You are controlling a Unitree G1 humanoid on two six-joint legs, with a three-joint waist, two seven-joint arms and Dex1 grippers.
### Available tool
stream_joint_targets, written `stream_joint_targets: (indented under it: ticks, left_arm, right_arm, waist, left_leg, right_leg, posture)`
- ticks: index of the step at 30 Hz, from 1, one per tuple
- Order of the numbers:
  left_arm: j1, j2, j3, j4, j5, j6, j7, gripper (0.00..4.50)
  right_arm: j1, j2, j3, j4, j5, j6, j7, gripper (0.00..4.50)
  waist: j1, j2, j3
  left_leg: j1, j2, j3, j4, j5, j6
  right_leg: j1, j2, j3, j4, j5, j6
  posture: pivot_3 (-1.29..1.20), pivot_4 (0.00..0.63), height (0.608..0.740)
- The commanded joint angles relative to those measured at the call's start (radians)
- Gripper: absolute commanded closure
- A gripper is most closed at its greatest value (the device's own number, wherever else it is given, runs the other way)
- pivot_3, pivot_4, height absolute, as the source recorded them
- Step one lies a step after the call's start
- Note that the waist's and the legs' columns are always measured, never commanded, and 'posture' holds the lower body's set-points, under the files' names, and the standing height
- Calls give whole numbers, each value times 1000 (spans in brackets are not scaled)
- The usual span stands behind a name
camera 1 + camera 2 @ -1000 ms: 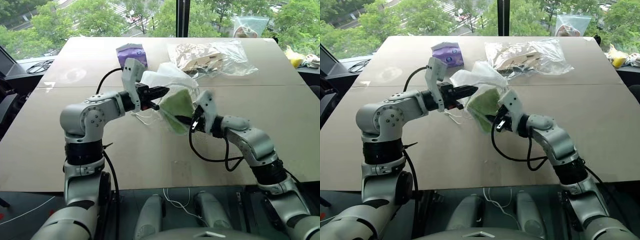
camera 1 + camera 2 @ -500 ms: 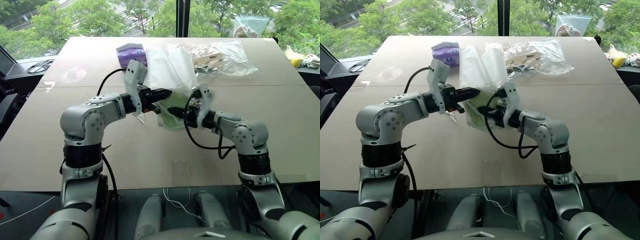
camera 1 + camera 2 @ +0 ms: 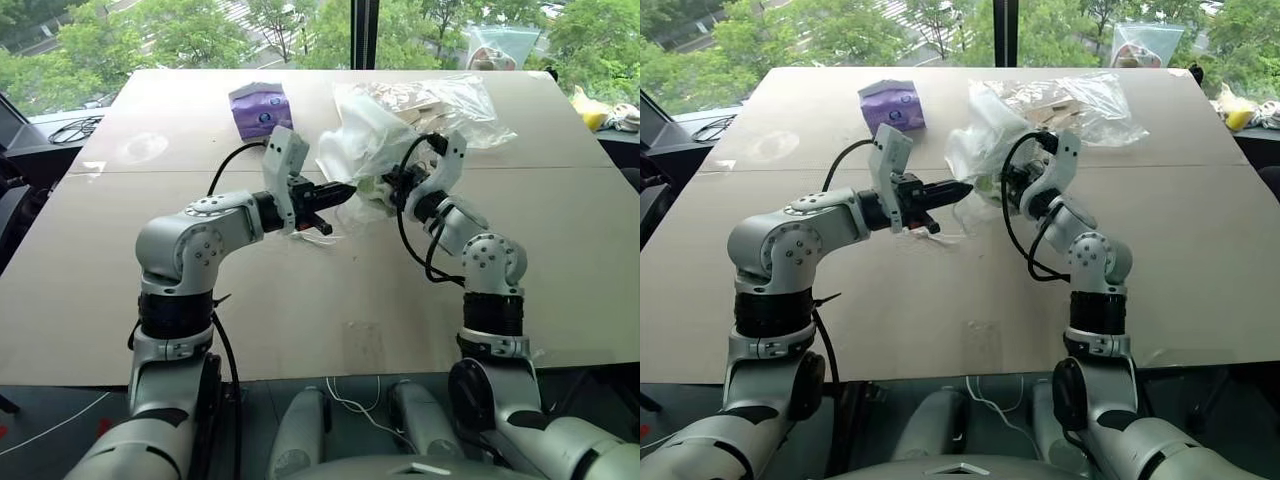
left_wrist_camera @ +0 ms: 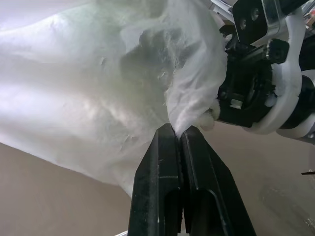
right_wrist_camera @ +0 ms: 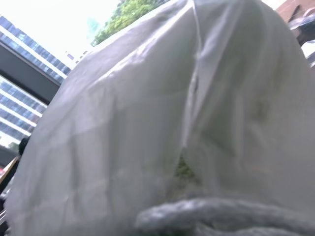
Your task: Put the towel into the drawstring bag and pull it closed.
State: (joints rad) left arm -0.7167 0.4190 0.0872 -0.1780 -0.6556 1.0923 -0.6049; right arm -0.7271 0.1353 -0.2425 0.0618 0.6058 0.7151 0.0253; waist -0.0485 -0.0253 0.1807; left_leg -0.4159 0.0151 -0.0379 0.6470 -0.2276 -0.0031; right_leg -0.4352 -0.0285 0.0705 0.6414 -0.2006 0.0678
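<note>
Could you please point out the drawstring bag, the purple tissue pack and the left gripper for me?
drawstring bag (image 3: 362,140), left eye view, on its raised white fabric.
purple tissue pack (image 3: 259,108), left eye view, on its front face.
left gripper (image 4: 179,133), left wrist view, at the shut fingertips pinching the bag.

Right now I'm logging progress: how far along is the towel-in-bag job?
Done: the towel looks inside the bag, green showing through the fabric. In hand: the left hand is shut on the bag's edge, the right hand at its mouth, the bag lifted off the table. Left: pulling the cord closed.
</note>
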Motion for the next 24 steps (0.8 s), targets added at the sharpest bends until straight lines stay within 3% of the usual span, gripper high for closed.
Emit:
stream_joint_targets:
  ticks: [1, 9, 10, 16, 24]
  left_arm:
    - [-50, -24, 20, -8, -36, -1, 12, 4500]
    - [-117, -126, 27, 61, -29, -40, 74, 4500]
    - [-119, -132, 24, 70, -24, -48, 76, 4500]
    - [-143, -151, 22, 172, 49, -144, 130, 4500]
    - [-206, -169, 75, 335, 90, -231, 179, 4500]
  right_arm:
    - [-65, 195, 1, 17, 53, -130, -62, 4384]
    - [-83, 168, 58, 46, 153, -173, -150, 4384]
    - [-78, 159, 73, 35, 163, -162, -148, 3352]
    - [-21, 50, 174, -64, 183, -23, -150, 584]
    - [64, -90, 164, -267, 223, 220, -128, 584]
  waist:
    - [0, 0, 0]
    - [-1, 0, 0]
    - [-4, 0, 0]
    - [-14, 0, 0]
    - [-9, 0, 0]
  left_leg:
    - [0, 0, 0, 0, 0, 0]
    - [0, -1, 0, 0, 0, 0]
    - [0, -1, 0, 0, 0, 0]
    - [0, -1, 0, 0, 0, 0]
    - [-1, -1, -1, 1, 0, 0]
  right_leg:
    - [0, 0, 0, 0, 0, 0]
    - [0, 0, 0, 0, 0, 0]
    - [0, 0, 0, 0, 0, 0]
    - [0, 0, 0, 0, 0, 0]
    - [0, -1, 0, 0, 0, 0]
  posture:
    - [0, 150, 740]
    - [0, 150, 740]
    - [0, 150, 740]
    - [0, 150, 740]
    - [0, 150, 740]
